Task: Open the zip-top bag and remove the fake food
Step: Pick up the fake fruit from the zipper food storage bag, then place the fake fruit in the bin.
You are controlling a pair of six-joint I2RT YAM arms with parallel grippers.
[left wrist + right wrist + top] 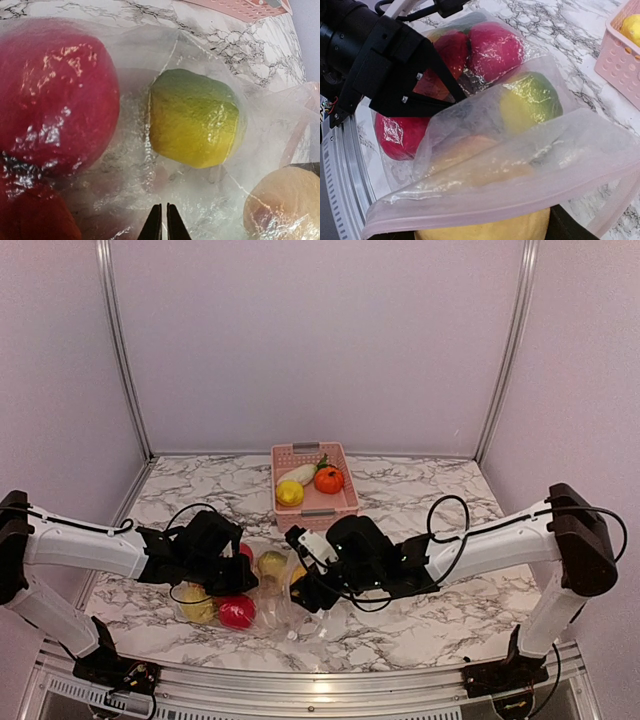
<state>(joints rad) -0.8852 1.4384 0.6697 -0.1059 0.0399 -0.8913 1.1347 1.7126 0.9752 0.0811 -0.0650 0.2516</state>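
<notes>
The zip-top bag [268,612] lies crumpled on the marble between both arms, its mouth toward the right arm. Through its film show pieces of fake food: a red fruit [55,100], a green-yellow one [195,117] and a peach-coloured one [282,202]. My left gripper [164,220] is shut, pinching the bag's upper film; the right wrist view shows its black fingertips [460,97] on the plastic. My right gripper [482,232] sits under the bag's pinkish zip strip [520,200], closed on a yellow fruit [485,230] that fills the gap between its dark fingers.
A pink slotted basket [345,485] stands behind the bag at the table's middle, holding a white radish [298,474], an orange fruit [329,479] and a yellow one [289,493]. Its corner [620,60] shows in the right wrist view. Booth walls ring the table.
</notes>
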